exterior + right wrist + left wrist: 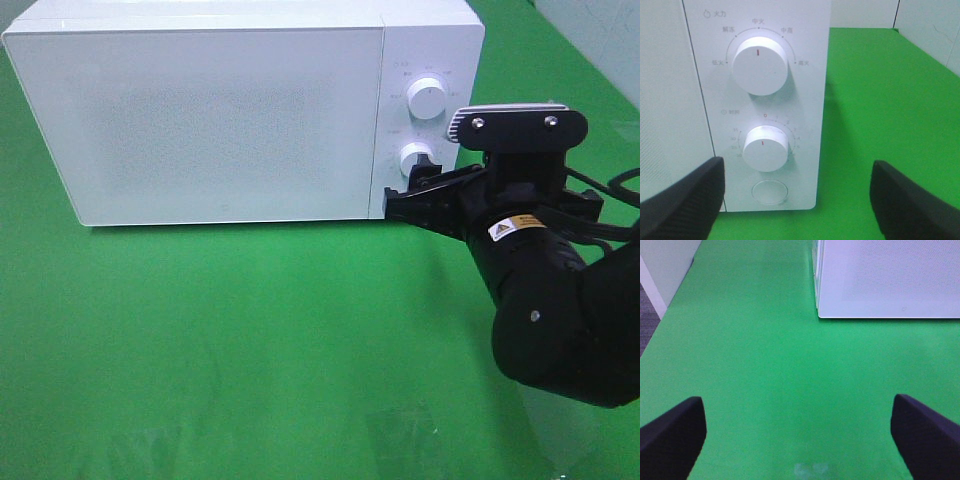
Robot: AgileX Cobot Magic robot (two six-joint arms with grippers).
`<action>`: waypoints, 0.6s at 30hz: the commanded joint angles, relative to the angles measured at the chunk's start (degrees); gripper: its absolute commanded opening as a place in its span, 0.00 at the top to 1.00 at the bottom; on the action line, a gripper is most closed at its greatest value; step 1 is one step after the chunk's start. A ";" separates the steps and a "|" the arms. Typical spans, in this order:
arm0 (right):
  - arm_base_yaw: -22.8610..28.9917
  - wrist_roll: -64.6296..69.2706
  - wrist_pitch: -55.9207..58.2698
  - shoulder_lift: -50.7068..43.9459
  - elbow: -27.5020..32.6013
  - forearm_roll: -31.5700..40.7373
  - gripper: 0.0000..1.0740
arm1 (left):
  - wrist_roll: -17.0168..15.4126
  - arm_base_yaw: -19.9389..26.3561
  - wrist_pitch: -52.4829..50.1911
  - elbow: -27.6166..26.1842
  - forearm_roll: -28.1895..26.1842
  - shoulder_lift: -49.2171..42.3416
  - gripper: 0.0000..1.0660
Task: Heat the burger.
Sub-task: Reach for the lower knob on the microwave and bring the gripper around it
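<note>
The burger is out of view in every frame. The white microwave (pixel 210 110) stands at the back of the green table with its door shut. My right gripper (pixel 400 195) is open just in front of the control panel, level with the lower timer knob (pixel 416 158). In the right wrist view the open fingers (pixel 687 200) flank that knob (pixel 765 148), touching nothing, and its red mark points near 0. My left gripper (pixel 800 440) is open over bare green cloth, a short way in front of the microwave's left corner (pixel 822 310).
The upper power knob (pixel 760 65) sits above the timer knob, and a round button (pixel 770 191) below it. The green tabletop (pixel 250 330) stretches in front of the microwave. A white wall (pixel 662 270) borders the table's left edge.
</note>
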 commanded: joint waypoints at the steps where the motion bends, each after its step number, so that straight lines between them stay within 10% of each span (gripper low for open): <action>1: 0.00 -0.86 -4.98 1.72 -1.66 -0.06 0.29 | -0.11 0.17 -0.23 0.06 -0.11 -0.97 0.12; 18: -2.92 -0.86 -2.86 11.06 -10.83 -4.13 0.29 | -0.11 0.17 -0.23 0.06 -0.11 -0.97 0.12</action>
